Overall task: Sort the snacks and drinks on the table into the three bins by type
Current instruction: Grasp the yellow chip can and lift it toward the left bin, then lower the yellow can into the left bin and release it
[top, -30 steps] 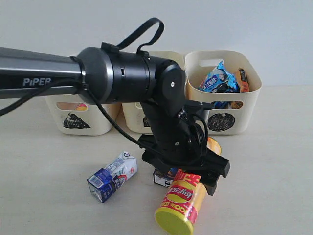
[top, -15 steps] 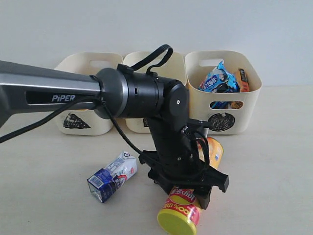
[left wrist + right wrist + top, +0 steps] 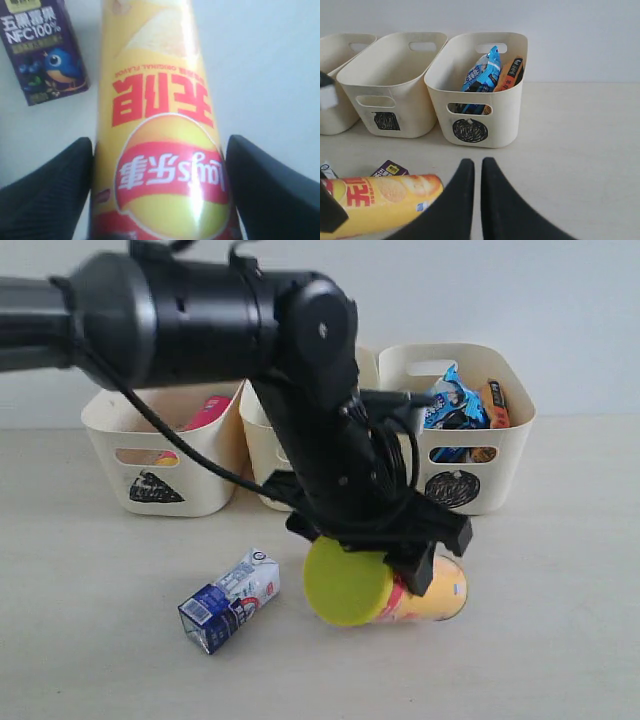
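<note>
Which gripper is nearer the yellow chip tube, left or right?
Left. The left gripper clamps the yellow chip tube between its fingers; the right gripper is empty and apart from the tube.

Exterior view low, fronting bins, both wrist views share yellow tube

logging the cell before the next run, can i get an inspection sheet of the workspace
surface: table, pale beige, no spills seen
job's things: yellow tube held level; blue-white carton on its side on table; purple carton on table; pink tube in triangle bin; blue bag and orange packet in circle bin; square bin, no contents visible
clutter: nothing seen
grippers: left gripper shut on yellow tube; right gripper shut, holding nothing
cables: black cable hangs from left arm, loops at wrist
surroundings: plain pale wall
</note>
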Motion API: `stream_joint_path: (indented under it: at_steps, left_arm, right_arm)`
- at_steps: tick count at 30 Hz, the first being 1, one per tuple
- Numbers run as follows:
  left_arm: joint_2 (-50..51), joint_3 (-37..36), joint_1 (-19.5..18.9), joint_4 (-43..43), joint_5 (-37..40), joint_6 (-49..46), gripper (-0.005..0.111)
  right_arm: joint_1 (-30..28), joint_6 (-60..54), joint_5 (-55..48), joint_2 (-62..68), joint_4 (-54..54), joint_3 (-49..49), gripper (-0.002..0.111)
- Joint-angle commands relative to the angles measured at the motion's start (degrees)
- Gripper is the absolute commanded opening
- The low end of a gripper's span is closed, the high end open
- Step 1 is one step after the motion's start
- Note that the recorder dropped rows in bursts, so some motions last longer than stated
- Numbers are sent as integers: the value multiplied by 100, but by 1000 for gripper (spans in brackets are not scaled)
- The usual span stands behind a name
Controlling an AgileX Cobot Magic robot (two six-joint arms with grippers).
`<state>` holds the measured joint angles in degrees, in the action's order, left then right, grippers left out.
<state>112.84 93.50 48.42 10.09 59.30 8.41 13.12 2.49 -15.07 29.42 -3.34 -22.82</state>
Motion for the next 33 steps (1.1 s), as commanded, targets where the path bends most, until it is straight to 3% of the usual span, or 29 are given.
stream_joint_path:
  at_steps: [1,10,16,23,33]
  left_arm:
    - [-832,-8,11,-241,50,-32,5]
    - [-1455,-8,11,-781,50,-8,5]
    - [-1831,-8,-102,-2196,36,697,5]
    - [-2318,-8,-925,-3314,-305,1332,5]
    - [-2216,-8,-2277,-3405,-1084,1369,4]
  right_arm:
    - [6,5,56,-20,23,9,1]
    - [6,5,56,-20,23,9,1]
    - [6,5,46,-20,23,9,1]
    - [6,16,46,-20,23,9,1]
    - [6,16,46,-20,23,9,1]
